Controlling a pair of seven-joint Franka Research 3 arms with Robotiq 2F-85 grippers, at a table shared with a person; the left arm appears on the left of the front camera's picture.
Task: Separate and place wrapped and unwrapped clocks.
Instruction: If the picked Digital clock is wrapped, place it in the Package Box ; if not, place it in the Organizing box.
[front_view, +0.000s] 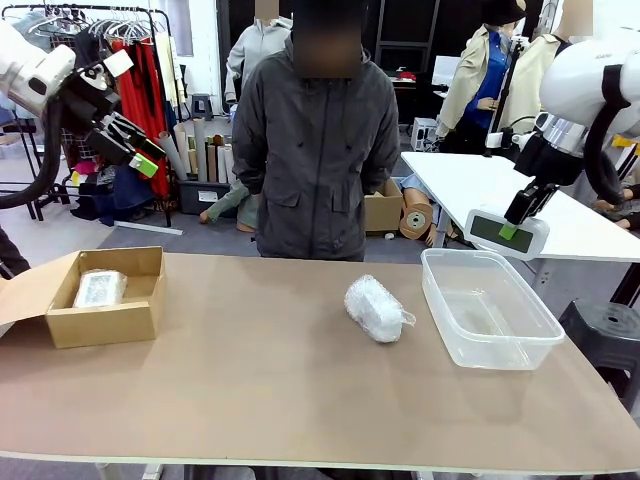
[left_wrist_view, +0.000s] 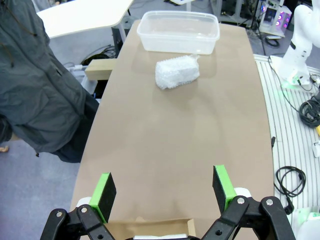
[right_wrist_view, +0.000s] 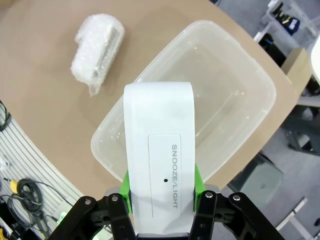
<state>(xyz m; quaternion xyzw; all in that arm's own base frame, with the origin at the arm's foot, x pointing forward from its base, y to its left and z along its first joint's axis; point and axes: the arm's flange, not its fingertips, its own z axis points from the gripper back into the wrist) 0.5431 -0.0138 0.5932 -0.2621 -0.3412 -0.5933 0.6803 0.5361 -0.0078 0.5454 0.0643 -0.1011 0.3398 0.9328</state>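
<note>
Right now the right jaws are clamped on the bare white clock (front_view: 506, 233), with one green pad pressed against its dark screen side. The clock hangs in the air, touching nothing else, above the clear tub (front_view: 500, 352). From the right wrist the bare white clock (right_wrist_view: 160, 130) shows its top face, printed SNOOZE/LIGHT, with the clear tub (right_wrist_view: 250, 75) directly beneath it. That tub stands on the right part of the worktop (front_view: 270, 390).

Near the tub's left wall but not touching it, one wrapped clock (front_view: 375, 307) lies on its side around the middle of the worktop, a whitish lump of bubble wrap. The second wrapped clock (front_view: 100, 288) lies inside the open cardboard box (front_view: 110, 325) at the worktop's left end.

The left jaws stand wide apart and hold nothing, raised high over the left side, above the box. From the left wrist, their green pads (left_wrist_view: 106, 192) frame bare worktop, with the cardboard box (left_wrist_view: 150, 226) at the bottom edge between them.

A person (front_view: 315, 150) in a dark grey jacket stands at the far edge
</note>
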